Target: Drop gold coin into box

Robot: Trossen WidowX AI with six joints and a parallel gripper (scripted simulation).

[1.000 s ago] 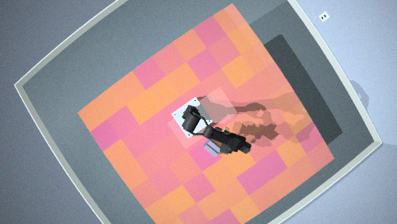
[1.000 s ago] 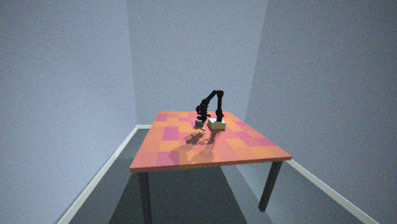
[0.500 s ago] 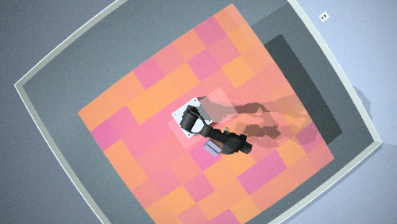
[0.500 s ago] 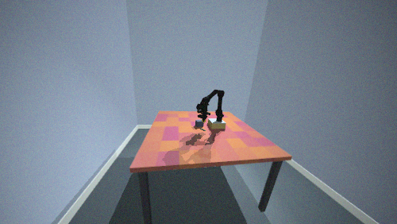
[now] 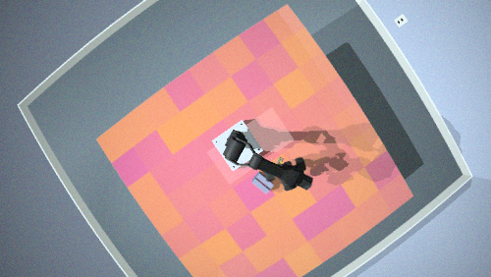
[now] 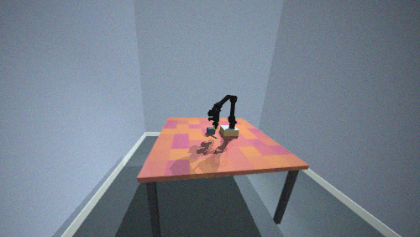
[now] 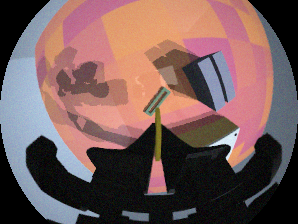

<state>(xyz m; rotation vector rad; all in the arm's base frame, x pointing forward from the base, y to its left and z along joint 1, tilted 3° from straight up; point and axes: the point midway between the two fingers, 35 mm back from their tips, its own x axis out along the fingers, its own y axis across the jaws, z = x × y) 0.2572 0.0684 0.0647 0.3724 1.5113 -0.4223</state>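
My gripper (image 7: 156, 125) (image 6: 215, 126) is shut on the gold coin (image 7: 158, 140), which shows edge-on as a thin yellow strip. The coin is out of the holder and above the table. The green holder (image 7: 164, 90) (image 5: 280, 160) stands empty on the table, just beyond the fingertips in the wrist view and turned relative to the coin. The grey box (image 7: 206, 75) (image 5: 260, 185) (image 6: 210, 131) is closed and stands to the right of the coin in the wrist view. The dark slot (image 7: 219, 77) runs across its lid, at a slight angle to the coin. The arm hides the fingertips in the top view.
The arm's pale base block (image 5: 222, 141) (image 6: 229, 133) stands close beside the box. Its corner also shows at the lower right in the wrist view. Arm shadows fall across the patchwork table (image 5: 196, 118) (image 6: 252, 147).
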